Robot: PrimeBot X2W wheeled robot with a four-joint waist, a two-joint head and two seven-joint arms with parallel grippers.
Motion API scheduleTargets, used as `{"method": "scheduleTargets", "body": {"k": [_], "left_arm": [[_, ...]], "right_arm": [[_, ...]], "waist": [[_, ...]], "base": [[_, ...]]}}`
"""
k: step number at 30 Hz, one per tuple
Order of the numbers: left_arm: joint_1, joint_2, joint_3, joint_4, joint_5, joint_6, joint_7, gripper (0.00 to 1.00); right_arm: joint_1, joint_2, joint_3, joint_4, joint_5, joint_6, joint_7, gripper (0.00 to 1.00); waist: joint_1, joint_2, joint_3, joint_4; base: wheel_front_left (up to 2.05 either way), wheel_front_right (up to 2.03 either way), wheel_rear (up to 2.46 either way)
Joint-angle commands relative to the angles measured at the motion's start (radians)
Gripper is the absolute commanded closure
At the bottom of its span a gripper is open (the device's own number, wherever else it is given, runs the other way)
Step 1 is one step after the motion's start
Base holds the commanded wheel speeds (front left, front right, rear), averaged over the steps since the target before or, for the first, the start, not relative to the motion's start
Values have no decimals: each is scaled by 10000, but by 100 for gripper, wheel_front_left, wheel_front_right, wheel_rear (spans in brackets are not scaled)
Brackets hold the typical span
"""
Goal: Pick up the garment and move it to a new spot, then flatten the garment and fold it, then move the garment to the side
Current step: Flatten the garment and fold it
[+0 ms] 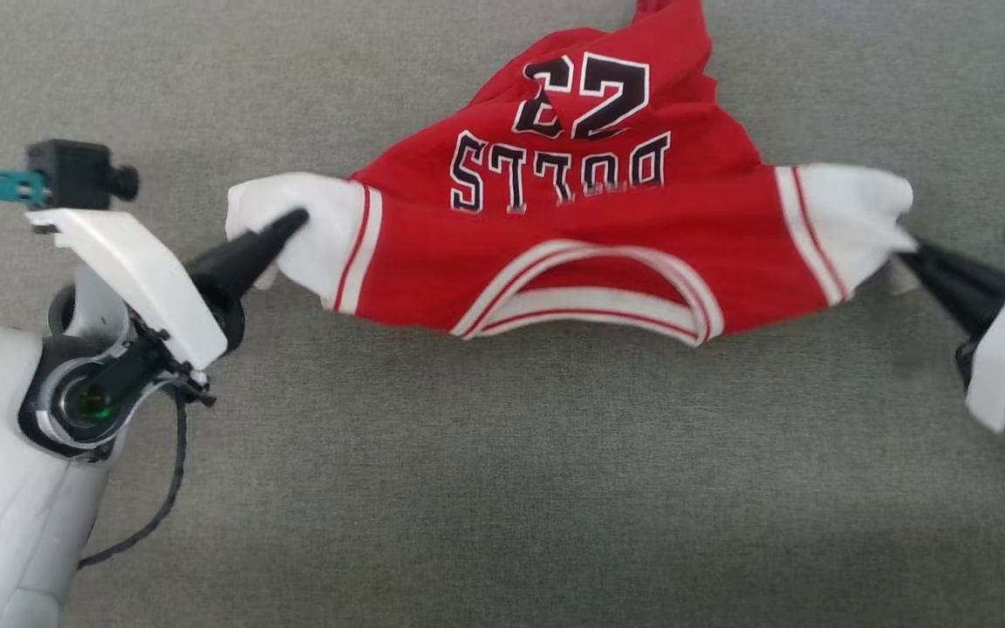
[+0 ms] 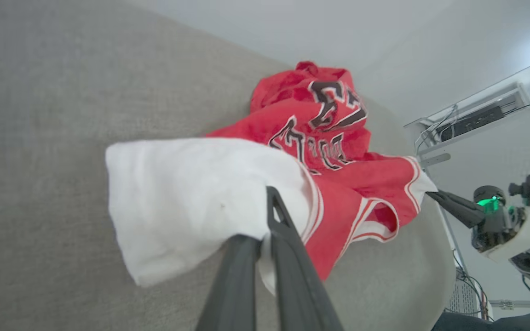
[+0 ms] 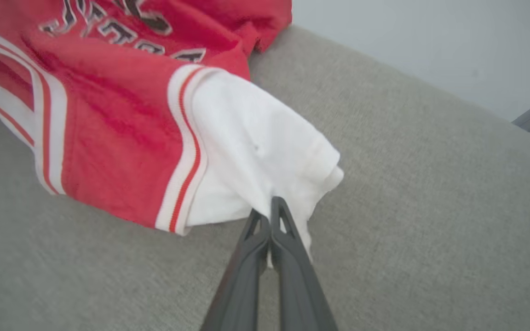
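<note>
Across the grey, coarsely woven desk [image 1: 502,488] before me, the shirt [image 1: 607,262] is pulled out sideways between my two tools. It is soft red cloth, smooth along the shoulders and rumpled into a heap on the far side. My left tool [image 1: 293,220] has its long dark fingers pinched together on the puffed white sleeve [image 1: 328,209] at my left. My right tool [image 1: 905,250] is likewise clamped on the edge of the other sleeve [image 1: 851,205], which tapers into its tips. Red-and-white striped bands edge both sleeves and the curved collar [image 1: 555,255], which faces me. The black, white-outlined lettering [image 1: 559,170] reads upside down from here. I cannot tell whether the near hem touches the desk.
</note>
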Motion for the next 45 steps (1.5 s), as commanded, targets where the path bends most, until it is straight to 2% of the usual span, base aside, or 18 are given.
{"method": "scheduleTargets", "body": {"k": [1,5,9,11,17,21,24,29,33,37,42,45], "left_arm": [[9,112,43,-367,-132,9,-518,100],[-868,42,129,-422,135,8,-1772,100],[-2265,-551,129,402,422,8,-3058,100],[-2679,-650,137,740,480,8,-3280,100],[-5482,-1290,183,3304,1187,8,-4540,100],[-7320,-1567,311,4657,1697,7,-5625,100],[-8552,-1755,422,5421,1929,7,-6425,100],[-9599,-2008,343,5824,1710,7,-6917,100],[-8954,-1952,42,5587,1133,7,-6854,100],[-7595,-1614,-271,4989,253,7,-6540,100],[-4479,-1106,-877,3307,-1079,7,-6027,100],[-2615,-805,-1444,2181,-1479,7,-5957,100]], "right_arm": [[131,100,-569,-382,494,-18,-150,100],[-455,237,-1502,-981,1057,-17,-22,100],[-1610,762,-2160,-857,1500,-15,267,100],[-2032,955,-2309,-685,1607,-15,364,100],[-4937,2585,-2886,1310,1748,-15,716,100],[-6927,3527,-3259,2869,1339,-14,60,100],[-8170,3975,-3421,4000,833,-15,-740,100],[-9264,4433,-3344,5285,391,-15,-1807,100],[-8862,4314,-2887,5538,518,-15,-2024,100],[-7774,3966,-2147,4940,845,-15,-1994,100],[-5462,3021,-1104,3635,1206,-15,-2147,100],[-3981,2388,-677,2680,1579,-15,-2065,100]], "waist": [[0,0,-43,-83],[0,0,107,-192],[0,0,493,-260],[0,0,604,-281],[0,0,1128,-482],[0,0,1252,-509],[0,0,1275,-493],[0,0,1111,-405],[0,0,922,-299],[0,0,741,-335],[0,0,388,-273],[0,0,160,-198]], "base": [[0,0,0],[0,0,0],[0,0,0],[0,0,0],[0,0,0],[0,0,0],[0,0,0],[0,0,0],[0,0,0],[0,0,0],[0,0,0],[0,0,0]]}}
